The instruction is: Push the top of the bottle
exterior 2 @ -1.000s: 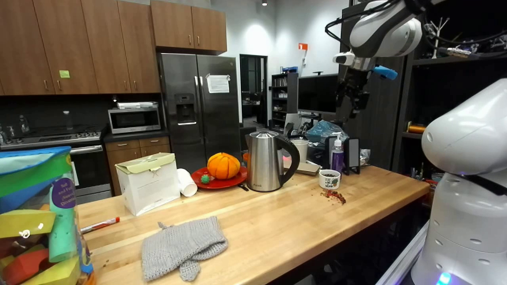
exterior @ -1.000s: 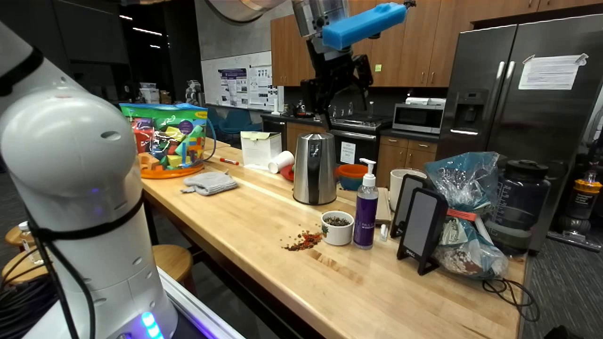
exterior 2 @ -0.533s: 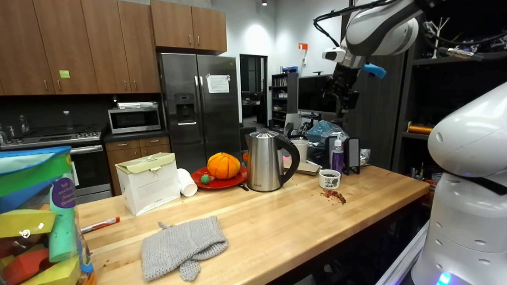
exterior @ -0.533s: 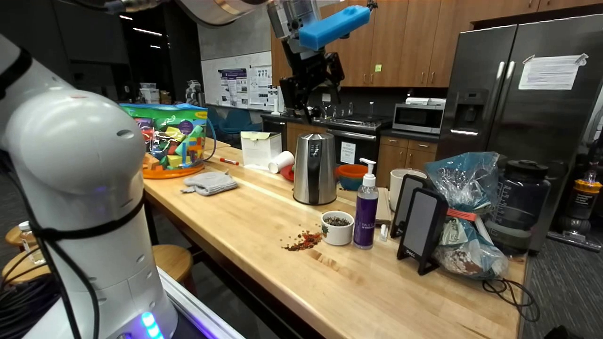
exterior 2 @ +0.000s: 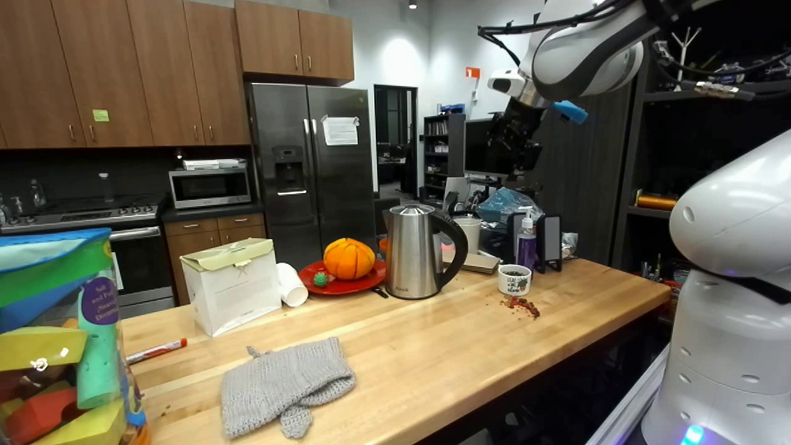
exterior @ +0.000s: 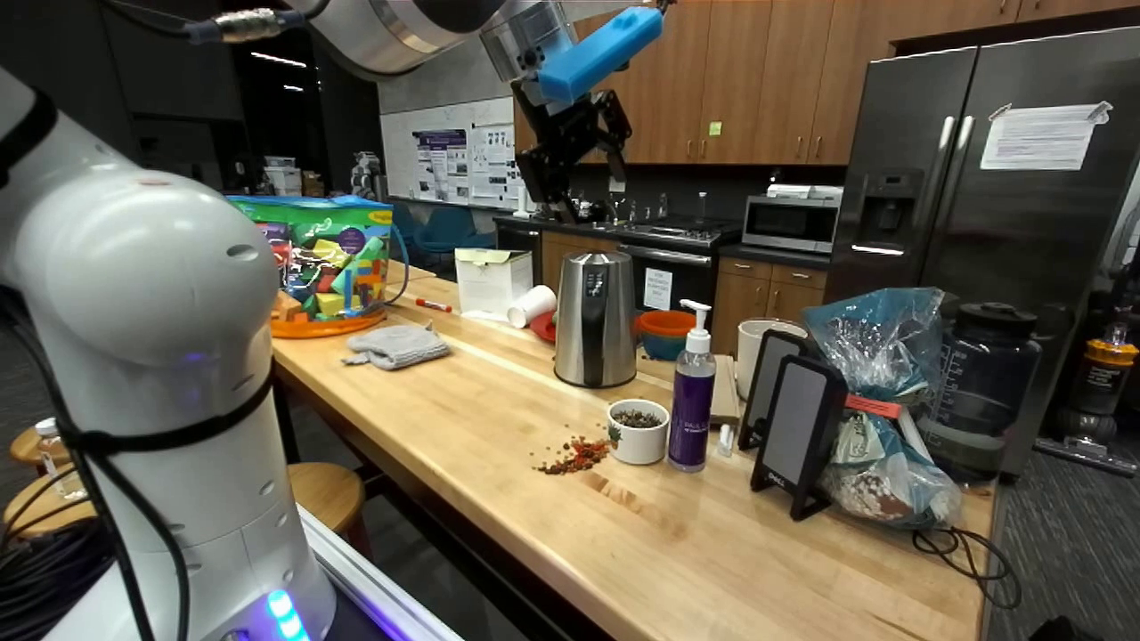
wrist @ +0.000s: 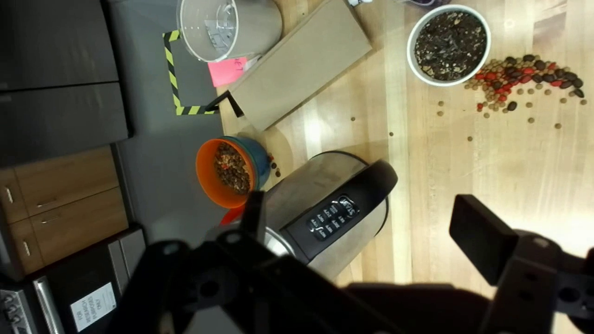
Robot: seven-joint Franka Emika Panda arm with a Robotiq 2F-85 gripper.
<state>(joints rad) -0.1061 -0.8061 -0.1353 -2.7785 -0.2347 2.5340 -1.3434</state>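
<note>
The bottle [exterior: 691, 405] is slim and purple with a white pump top [exterior: 697, 322]. It stands upright on the wooden table, and shows also in an exterior view [exterior 2: 526, 250]. In the wrist view only a dark purple sliver [wrist: 424, 2] at the top edge may be part of it. My gripper [exterior: 593, 196] is open and empty, tilted, high above the table. In the image it appears over the kettle and up and left of the bottle, well apart from it. In the wrist view the spread fingers [wrist: 364, 220] have the kettle below and between them.
A steel kettle [exterior: 595, 320] stands behind the white pot [exterior: 638, 432], which touches or nearly touches the bottle. Spilled seeds [exterior: 577, 455] lie beside the pot. Black speakers [exterior: 793, 427] and a plastic bag [exterior: 882, 409] stand right of the bottle. Bowls [wrist: 225, 171] and a cardboard piece [wrist: 301, 65] lie near the kettle.
My gripper has moved left and slightly up in an exterior view, away from above the bottle, and left in both, tilting more. It stays open. The table's objects have not moved.
</note>
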